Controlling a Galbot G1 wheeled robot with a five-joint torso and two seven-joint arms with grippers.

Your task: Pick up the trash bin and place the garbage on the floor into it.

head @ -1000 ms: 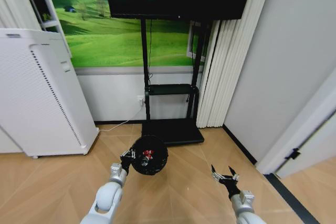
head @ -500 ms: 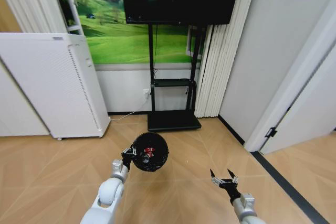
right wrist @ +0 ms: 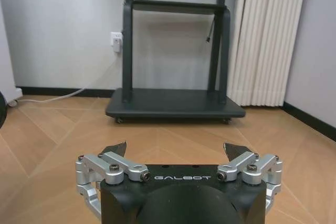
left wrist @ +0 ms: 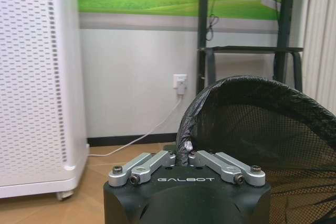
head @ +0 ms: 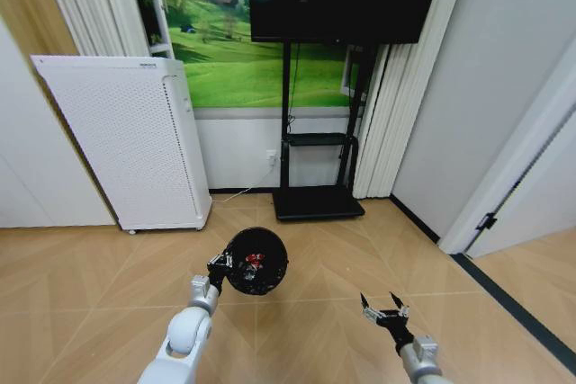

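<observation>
Bin [head: 256, 261] held off the floor [head: 81, 285], rim pinched in my left gripper [head: 219, 267]. Red scraps [head: 254, 263] inside; I can't make out which pieces. Right gripper [head: 384, 303] spread wide, empty, low over bare parquet.

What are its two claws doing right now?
Left gripper: shut on the rim of the black trash bin, held up off the floor.
Right gripper: open, holding nothing.
</observation>
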